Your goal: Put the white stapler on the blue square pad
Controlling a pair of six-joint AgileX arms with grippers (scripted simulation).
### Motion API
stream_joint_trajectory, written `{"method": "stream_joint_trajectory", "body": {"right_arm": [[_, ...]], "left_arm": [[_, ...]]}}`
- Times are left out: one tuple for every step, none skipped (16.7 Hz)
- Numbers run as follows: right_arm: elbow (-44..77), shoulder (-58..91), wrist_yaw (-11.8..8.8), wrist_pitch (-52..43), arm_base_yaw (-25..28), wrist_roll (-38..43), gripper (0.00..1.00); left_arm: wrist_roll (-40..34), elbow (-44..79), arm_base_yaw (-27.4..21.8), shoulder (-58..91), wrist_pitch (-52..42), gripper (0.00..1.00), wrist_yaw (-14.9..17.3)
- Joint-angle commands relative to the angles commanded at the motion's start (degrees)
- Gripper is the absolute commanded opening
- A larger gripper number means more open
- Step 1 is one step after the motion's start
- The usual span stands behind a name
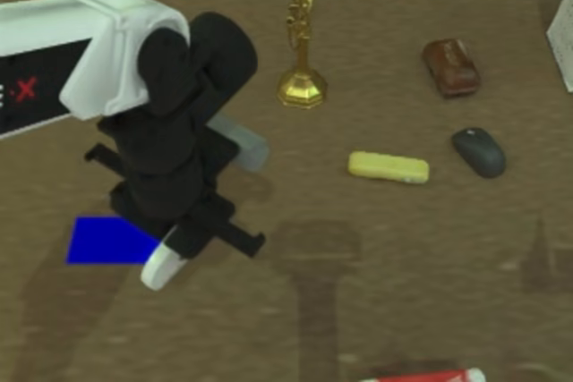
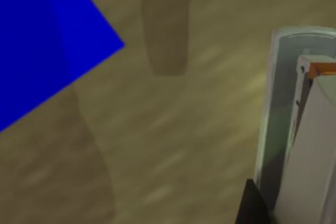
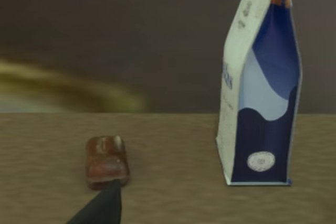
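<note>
My left gripper (image 1: 183,239) is shut on the white stapler (image 1: 161,267), whose rounded end sticks out below the fingers in the top view. It hangs at the right edge of the blue square pad (image 1: 100,241), at the table's left. In the left wrist view the stapler (image 2: 299,129) fills the side next to one dark finger (image 2: 254,205), and the blue pad (image 2: 42,40) lies off to the far corner, not under the stapler. My right arm is out of the top view; a dark tip of its gripper (image 3: 105,205) shows in the right wrist view.
A gold candlestick (image 1: 302,87) stands at the back middle. To its right are a yellow stapler (image 1: 388,167), a dark mouse (image 1: 479,151) and a brown object (image 1: 451,66). A white-and-blue bag (image 3: 262,87) stands at the far right, and a red-and-white tube (image 1: 430,376) lies at the front edge.
</note>
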Motion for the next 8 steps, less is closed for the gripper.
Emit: {"method": "stream_joint_trajectory", "body": {"right_arm": [[0.0, 0.0, 0.0, 0.0, 0.0, 0.0, 1.00], [0.0, 0.0, 0.0, 0.0, 0.0, 0.0, 1.00], [0.0, 0.0, 0.0, 0.0, 0.0, 0.0, 1.00], [0.0, 0.0, 0.0, 0.0, 0.0, 0.0, 1.00], [0.0, 0.0, 0.0, 0.0, 0.0, 0.0, 1.00], [0.0, 0.0, 0.0, 0.0, 0.0, 0.0, 1.00], [0.0, 0.0, 0.0, 0.0, 0.0, 0.0, 1.00], [0.0, 0.0, 0.0, 0.0, 0.0, 0.0, 1.00]], "left_arm": [[1.8, 0.5, 0.5, 0.4, -0.2, 0.00, 0.0], [4.3, 1.2, 1.1, 0.8, -0.5, 0.00, 0.0], [7.4, 1.8, 1.9, 1.3, -0.8, 0.00, 0.0], [10.9, 2.5, 2.9, 1.8, -1.2, 0.00, 0.0], [14.8, 3.2, 4.0, 2.3, -1.5, 0.00, 0.0], [19.2, 3.8, 5.1, 2.7, -1.8, 0.00, 0.0], [23.9, 4.3, 6.4, 3.1, -2.1, 0.00, 0.0], [28.9, 4.8, 7.7, 3.5, -2.5, 0.00, 0.0]]}}
